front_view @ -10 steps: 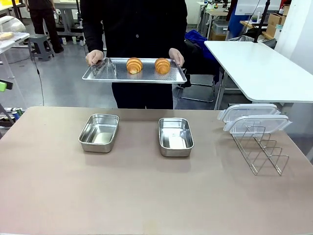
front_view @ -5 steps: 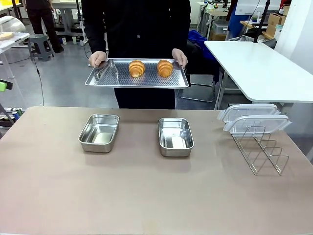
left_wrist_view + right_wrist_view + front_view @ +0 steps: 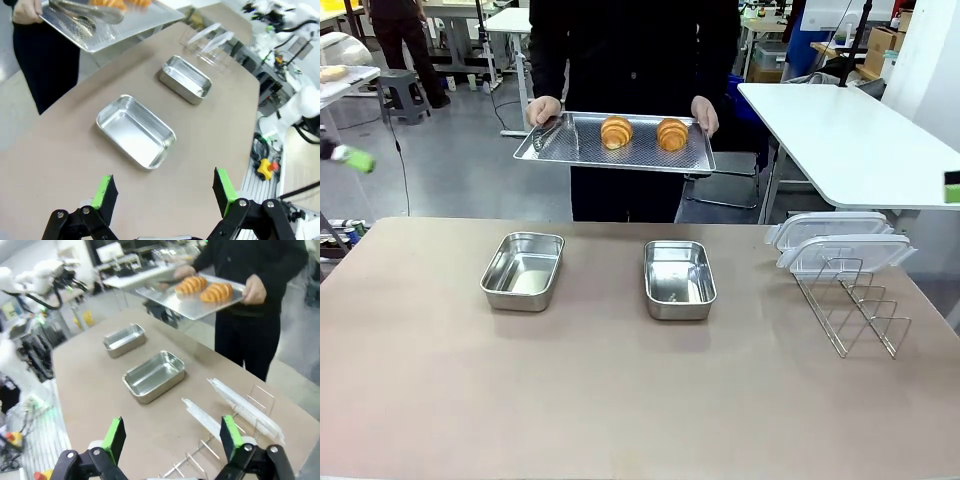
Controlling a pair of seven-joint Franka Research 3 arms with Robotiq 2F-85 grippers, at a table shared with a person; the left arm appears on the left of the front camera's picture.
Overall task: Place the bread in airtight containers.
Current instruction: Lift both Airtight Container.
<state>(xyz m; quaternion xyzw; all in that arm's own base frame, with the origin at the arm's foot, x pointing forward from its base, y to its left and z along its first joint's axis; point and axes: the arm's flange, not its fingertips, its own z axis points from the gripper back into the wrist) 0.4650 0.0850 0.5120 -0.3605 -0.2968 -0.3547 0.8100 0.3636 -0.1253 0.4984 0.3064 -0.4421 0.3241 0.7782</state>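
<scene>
Bare tabletop (image 3: 620,400) separates left pan (image 3: 523,270) and right pan (image 3: 678,278); wire rack (image 3: 855,305) crowds the right edge.

Your left gripper (image 3: 164,187) and right gripper (image 3: 172,436): black jointed linkages, silver pivot screws, bright green pads (image 3: 103,186). The far person (image 3: 635,60) wears black long sleeves.

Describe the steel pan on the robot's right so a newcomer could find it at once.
On the brown table, two small shiny rectangular steel pans lie empty, side by side. Pick the right pan, the one nearer the wire rack holding clear white-rimmed lids; the left pan lies farther from it.
</scene>
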